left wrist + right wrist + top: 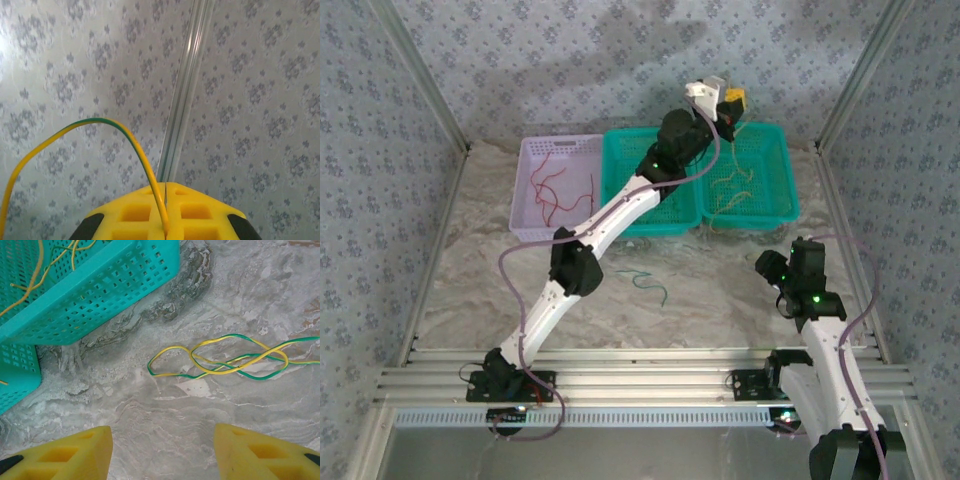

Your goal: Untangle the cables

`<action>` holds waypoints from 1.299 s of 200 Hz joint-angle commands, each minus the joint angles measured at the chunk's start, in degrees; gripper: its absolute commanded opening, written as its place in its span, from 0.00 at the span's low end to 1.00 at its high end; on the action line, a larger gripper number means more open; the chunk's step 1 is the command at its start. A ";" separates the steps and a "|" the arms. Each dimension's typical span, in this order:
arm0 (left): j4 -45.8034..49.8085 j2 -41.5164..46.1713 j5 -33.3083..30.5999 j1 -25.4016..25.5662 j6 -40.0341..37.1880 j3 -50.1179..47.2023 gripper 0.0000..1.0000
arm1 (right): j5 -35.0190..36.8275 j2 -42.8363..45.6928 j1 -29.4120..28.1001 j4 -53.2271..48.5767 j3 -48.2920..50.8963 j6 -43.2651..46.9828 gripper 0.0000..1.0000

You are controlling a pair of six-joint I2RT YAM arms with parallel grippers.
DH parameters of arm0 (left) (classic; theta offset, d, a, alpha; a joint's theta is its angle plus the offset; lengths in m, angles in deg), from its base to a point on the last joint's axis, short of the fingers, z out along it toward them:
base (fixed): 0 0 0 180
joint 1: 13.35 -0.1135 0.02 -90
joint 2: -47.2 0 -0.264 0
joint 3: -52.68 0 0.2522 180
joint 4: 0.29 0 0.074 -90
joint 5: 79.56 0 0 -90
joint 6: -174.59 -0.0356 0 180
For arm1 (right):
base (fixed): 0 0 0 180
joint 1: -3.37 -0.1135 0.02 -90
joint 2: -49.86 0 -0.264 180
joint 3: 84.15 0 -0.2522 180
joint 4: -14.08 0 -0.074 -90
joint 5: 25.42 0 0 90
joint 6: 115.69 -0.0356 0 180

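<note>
Left jaws pinch yellow-green cable (pixel 100 120) above teal basket (pixel 750 222); tangled cables (pixel 225 360) on table (pixel 200 430).

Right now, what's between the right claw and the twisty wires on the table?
Just bare tabletop, in the right wrist view, between the open right gripper and the tangled wires.

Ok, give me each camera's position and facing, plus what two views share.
Top external: above and behind the bases, looking down on the table, baskets, both arms.
Left wrist: raised, facing the patterned wall; left gripper shut on a yellow-green cable.
Right wrist: looking down at tangled cables on the table; right gripper open.
Shared: top and right wrist both show the teal basket holding yellow cables.
</note>
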 commanded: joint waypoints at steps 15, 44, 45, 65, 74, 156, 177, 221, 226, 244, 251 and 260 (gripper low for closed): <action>-0.84 -2.98 2.60 1.68 1.60 -2.51 0.00 | -0.59 0.80 0.13 -0.51 1.26 0.59 0.57; 0.45 -4.11 3.34 2.21 2.82 -3.87 0.00 | -0.77 1.07 0.13 -0.49 1.70 0.60 0.57; 0.46 -4.15 3.34 2.25 2.81 -3.98 0.00 | -0.75 1.07 0.13 -0.53 1.70 0.58 0.57; 0.91 -5.03 3.06 2.71 3.36 -4.82 0.00 | -0.87 1.10 0.06 -0.48 1.70 0.66 0.57; 1.21 -5.47 3.03 2.87 3.66 -5.19 0.00 | -0.85 1.07 0.11 -0.39 1.72 0.66 0.57; 5.90 -8.03 5.06 3.74 4.79 -5.16 0.12 | -0.82 1.16 0.19 -0.96 0.78 0.35 0.57; 6.76 -7.94 5.43 3.88 4.33 -4.68 0.38 | -0.83 1.12 0.22 -1.40 0.23 0.14 0.57; 9.07 -7.40 7.32 4.13 3.95 -2.48 0.78 | -1.29 1.20 0.22 -2.66 -0.56 0.30 0.58; 9.26 -7.27 7.36 4.25 3.81 -2.25 0.81 | -1.42 1.29 0.22 -2.93 -0.65 0.39 0.58; 10.16 -6.50 8.06 4.49 3.46 -1.23 0.89 | -1.43 1.81 0.30 -3.51 -0.97 0.33 0.58; 10.88 -6.17 8.22 4.70 3.40 -0.52 0.91 | -1.43 1.99 0.29 -3.94 -1.19 0.31 0.58; 11.83 -5.49 8.64 4.84 3.41 0.26 0.95 | -1.49 2.20 0.28 -4.48 -1.45 0.43 0.58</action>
